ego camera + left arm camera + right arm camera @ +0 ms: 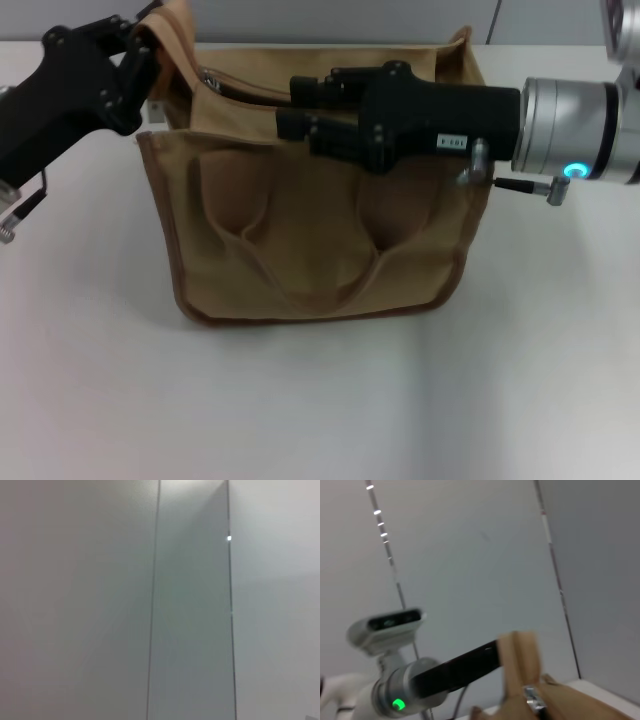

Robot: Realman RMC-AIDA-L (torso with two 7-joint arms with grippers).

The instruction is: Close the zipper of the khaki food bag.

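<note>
On a white table before a grey wall stands the khaki food bag, its zipper running along the top. The right gripper lies across the top, a small unreadable white label on its black body; the left gripper pinches the bag's left upper corner. The right gripper's fingers are part open.

khaki food bag upright — zipper open
</note>
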